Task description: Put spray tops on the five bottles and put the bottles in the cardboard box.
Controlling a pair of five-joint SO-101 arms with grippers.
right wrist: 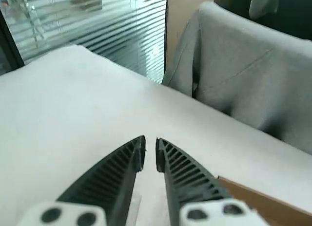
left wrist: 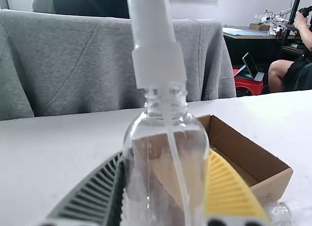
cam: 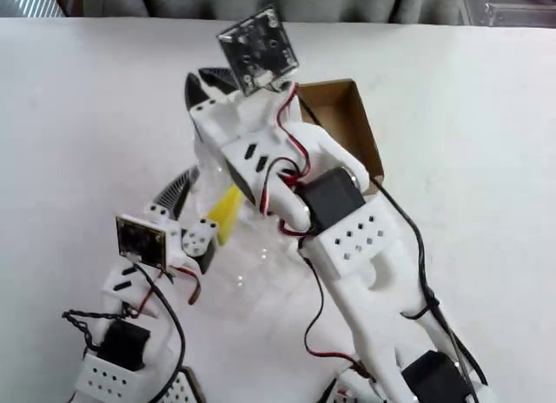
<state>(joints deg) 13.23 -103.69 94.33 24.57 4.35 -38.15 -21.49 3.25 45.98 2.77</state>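
A clear bottle (left wrist: 161, 158) stands upright between the grey and yellow fingers (left wrist: 229, 187) of my left gripper (left wrist: 163, 189), which is shut on it. A white spray top (left wrist: 156, 46) sits on the bottle's neck with its dip tube running down inside; the collar rests at the thread. In the high view the left gripper (cam: 211, 184) holds the bottle (cam: 207, 173) near the table's middle, partly under the right arm. My right gripper (cam: 201, 86) hangs beyond it, its black fingers (right wrist: 122, 172) almost together with nothing seen between them. The cardboard box (cam: 347, 108) stands open just behind.
The box (left wrist: 253, 158) lies close beside the held bottle, and its edge (right wrist: 263, 201) sits near the right gripper (right wrist: 150, 148). Another clear bottle (left wrist: 279, 214) lies on the table by the box. Grey fabric (left wrist: 73, 65) hangs behind the far table edge.
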